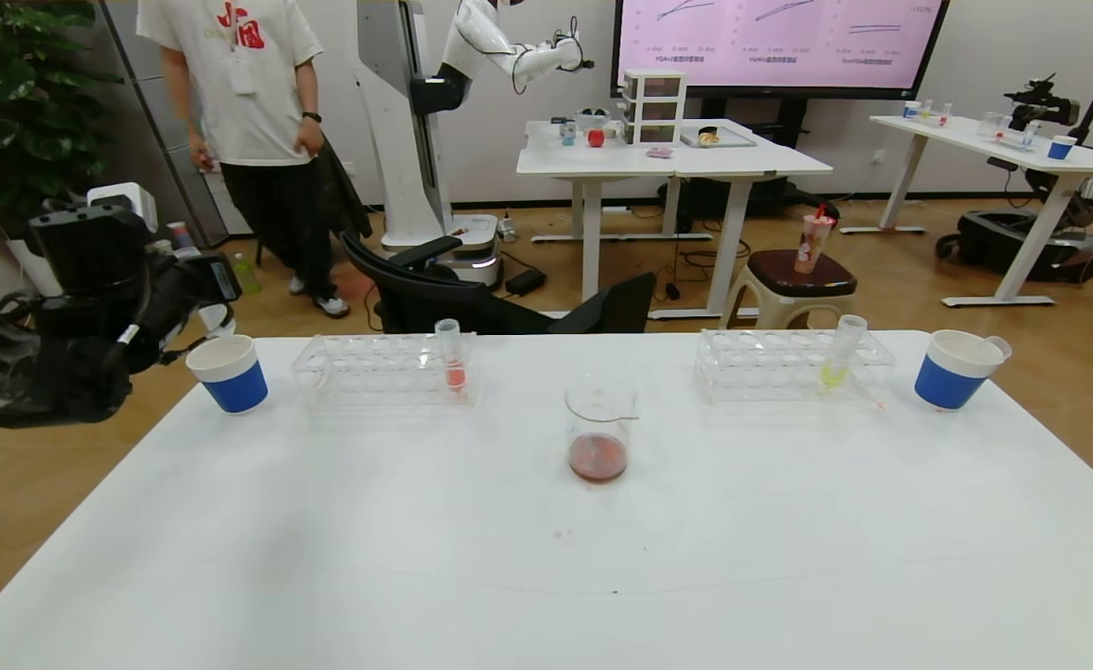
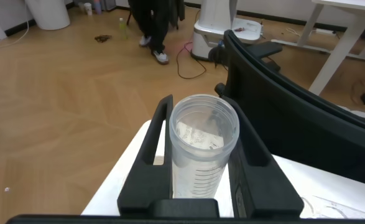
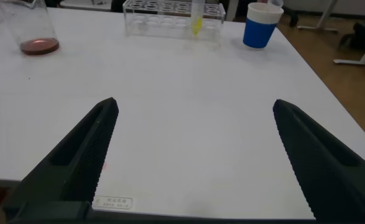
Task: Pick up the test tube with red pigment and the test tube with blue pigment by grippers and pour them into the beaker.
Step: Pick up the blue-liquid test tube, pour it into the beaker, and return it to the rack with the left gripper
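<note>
I'm seeing a lab/office rm w/ herringbone wood floor (image 1: pixel 974 335) and pale walls. Big wall screen (image 1: pixel 779 42) at back shows pink charts. White desks (image 1: pixel 667 163) centre-back and far right (image 1: pixel 1002 149) (both cluttered w/ small items). Black office chair (image 1: pixel 453 298) just behind my white counter (image 1: pixel 546 558). Brown stool (image 1: pixel 802 279) w/ a drink cup. Leafy plant (image 1: pixel 6 102) back-left. Person in white tee (image 1: pixel 248 93) standing.

Red Chinese characters on the person's white tee.
</note>
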Robot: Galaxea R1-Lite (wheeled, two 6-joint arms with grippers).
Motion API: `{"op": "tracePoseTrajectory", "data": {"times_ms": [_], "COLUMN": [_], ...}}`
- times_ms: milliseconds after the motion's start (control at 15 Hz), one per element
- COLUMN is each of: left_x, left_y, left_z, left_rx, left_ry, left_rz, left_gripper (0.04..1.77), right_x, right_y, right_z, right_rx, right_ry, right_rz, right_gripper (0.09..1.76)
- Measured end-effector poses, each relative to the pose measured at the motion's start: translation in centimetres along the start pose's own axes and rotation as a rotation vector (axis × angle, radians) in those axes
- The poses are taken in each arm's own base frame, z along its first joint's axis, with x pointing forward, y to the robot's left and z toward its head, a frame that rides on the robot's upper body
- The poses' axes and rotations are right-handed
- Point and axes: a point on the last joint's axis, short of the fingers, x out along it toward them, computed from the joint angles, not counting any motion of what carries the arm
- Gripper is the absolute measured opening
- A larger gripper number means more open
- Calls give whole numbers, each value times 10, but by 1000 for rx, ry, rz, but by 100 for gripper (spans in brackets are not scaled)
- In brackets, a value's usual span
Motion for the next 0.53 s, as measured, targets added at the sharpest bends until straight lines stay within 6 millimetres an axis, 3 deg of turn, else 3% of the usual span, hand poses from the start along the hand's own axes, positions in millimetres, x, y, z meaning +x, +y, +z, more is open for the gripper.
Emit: {"op": "tracePoseTrajectory", "data": {"times_ms": [267, 533], "left_x": [33, 55], "left_y": [13, 14], "left_z": [-15, -44], "left_rx": [-2, 6], "left_ry": [-8, 8], "left_rz": [47, 57], "left_gripper": [51, 51], "right_x": [0, 0], "right_y": [0, 0], "right_z": [0, 0], "right_rx": [0, 0], "right_ry": [0, 0], "right_rz": [0, 0], "right_gripper": [174, 174]}}
